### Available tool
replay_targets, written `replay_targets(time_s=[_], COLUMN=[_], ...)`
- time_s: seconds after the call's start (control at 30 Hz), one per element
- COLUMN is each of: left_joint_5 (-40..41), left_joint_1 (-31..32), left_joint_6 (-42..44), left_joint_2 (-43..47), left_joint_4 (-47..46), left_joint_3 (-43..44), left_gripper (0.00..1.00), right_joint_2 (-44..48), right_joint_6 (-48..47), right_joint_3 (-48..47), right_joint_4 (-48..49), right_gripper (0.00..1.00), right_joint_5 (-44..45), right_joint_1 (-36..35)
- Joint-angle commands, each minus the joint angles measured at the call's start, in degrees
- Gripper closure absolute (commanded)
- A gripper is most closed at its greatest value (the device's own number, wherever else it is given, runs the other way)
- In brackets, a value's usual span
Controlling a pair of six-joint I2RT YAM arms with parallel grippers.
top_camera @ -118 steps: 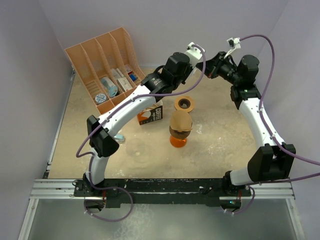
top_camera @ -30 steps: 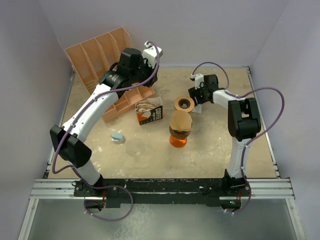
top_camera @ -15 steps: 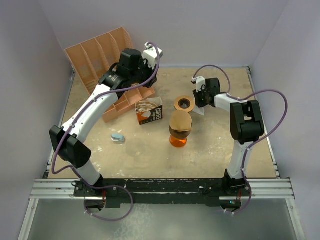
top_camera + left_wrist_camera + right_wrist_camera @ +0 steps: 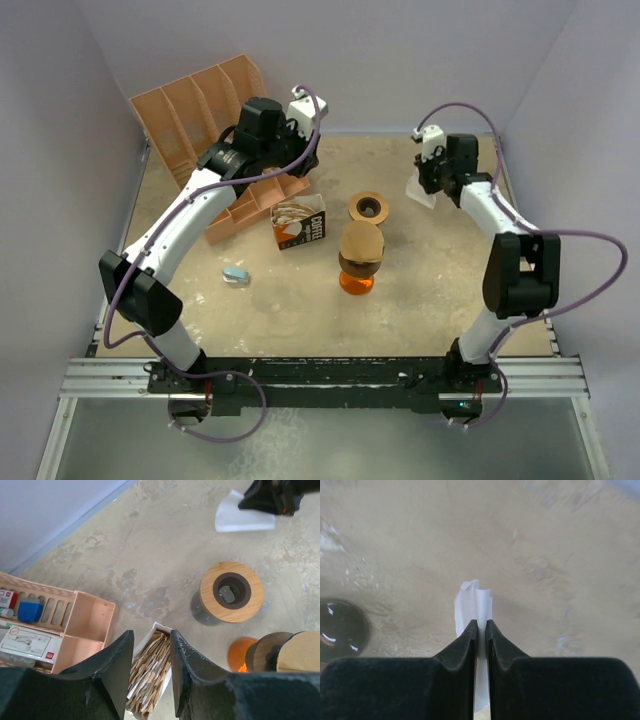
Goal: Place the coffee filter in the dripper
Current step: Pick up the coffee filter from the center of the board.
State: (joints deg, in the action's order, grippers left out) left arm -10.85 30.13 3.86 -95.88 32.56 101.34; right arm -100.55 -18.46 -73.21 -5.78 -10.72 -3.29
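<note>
Two arms are in the overhead view, but only one has the work. Your right gripper (image 4: 430, 183) is far right on the table, pinching a white coffee filter (image 4: 419, 191) that hangs from it on the left side. The wood-rimmed ring with a dark centre (image 4: 353, 208), which I take to be the dripper, sits to the left of that and nearer to you, well apart from the filter. An orange vessel (image 4: 358, 281) with a brown cap stands just on the near side of the ring. A box of brown filters (image 4: 300, 222) lies to the left of the ring, under the left arm's reach.

From the left wrist, your left gripper (image 4: 151, 635) stands part open with nothing between its fingers, looking down on that box (image 4: 150, 672). Beyond it the ring (image 4: 207, 587) stands upright with its mouth bare. Further away, the white filter (image 4: 242, 519) dangles from the right gripper.

From the right wrist, the right gripper (image 4: 481, 625) is closed narrow on the filter (image 4: 472, 597). The paper is held edge-on and folded flat, and it seems to be clear of the table. A dark glassy round shows at the left edge. I can't tell whether it belongs to the dripper.

So you are at the carry step, with the filter gripped and not yet placed. Next, bring it leftward and nearer until it is over the ring's mouth, then lower it point first. Because the paper is pinched flat, it probably won't open by itself, and the orange vessel leaves little room on the near side.
</note>
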Motion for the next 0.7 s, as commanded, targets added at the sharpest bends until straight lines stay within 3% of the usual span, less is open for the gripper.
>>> replay_targets(time_s=[0.0,0.17,0.3,0.5,0.67], left_joint_5=[-5.30,-9.28,-12.53,-16.40,-19.61], left_joint_1=[-0.07,0.06,0.31,1.51,1.51], left_joint_6=[-2.40,-8.42,-19.22,-34.64,-38.29], left_joint_2=[1.73,0.84,-0.74,-3.54,-4.61], left_joint_4=[-3.85,-7.81,-14.40,-27.41,-32.84], left_joint_3=[-0.04,0.64,1.22,1.81,2.77], left_gripper=[0.67,0.66,0.65,0.61,0.58], right_joint_2=[7.05,10.79,11.87,13.61,15.68], right_joint_6=[-1.14,3.82,12.20,22.65,26.94], right_joint_3=[-6.61,-15.89,-23.84,-26.01,-22.65], right_joint_4=[-2.26,-4.16,-2.92,6.11,14.97], right_gripper=[0.88,0.87,0.86,0.85,0.84], right_joint_5=[-4.68,-13.65,-21.40,-32.67,-42.33], right_joint_1=[0.48,0.48,0.48,0.39,0.39])
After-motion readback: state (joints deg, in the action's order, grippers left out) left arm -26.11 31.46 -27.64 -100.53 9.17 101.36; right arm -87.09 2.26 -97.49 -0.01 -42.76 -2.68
